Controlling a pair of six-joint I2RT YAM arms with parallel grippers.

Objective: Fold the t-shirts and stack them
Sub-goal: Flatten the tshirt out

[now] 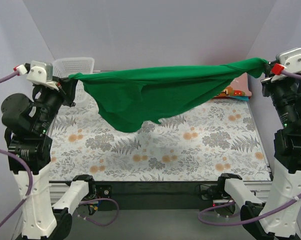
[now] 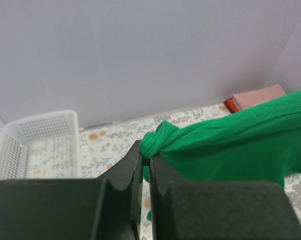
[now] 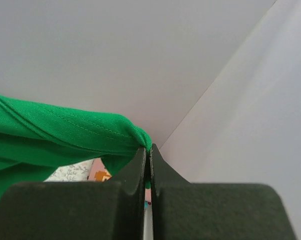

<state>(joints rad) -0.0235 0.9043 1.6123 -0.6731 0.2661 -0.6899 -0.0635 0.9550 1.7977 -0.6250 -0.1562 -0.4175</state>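
The bright green t-shirt (image 1: 155, 92) hangs stretched in the air between both arms, sagging toward the floral table. My left gripper (image 1: 70, 78) is shut on its left end; the left wrist view shows the bunched green cloth (image 2: 200, 140) pinched between the jaws of that gripper (image 2: 145, 155). My right gripper (image 1: 264, 67) is shut on the right end; the right wrist view shows the hem (image 3: 65, 135) clamped at that gripper's tips (image 3: 148, 150). The dusty-pink t-shirt (image 1: 239, 91) lies folded at the back right, partly hidden by the green one. The teal t-shirt shows only as an edge under the dusty-pink one.
A white mesh basket (image 1: 75, 65) stands at the back left behind the left gripper, also seen in the left wrist view (image 2: 37, 145). The floral table cover (image 1: 165, 150) lies under the hanging shirt. Grey walls close in the sides and back.
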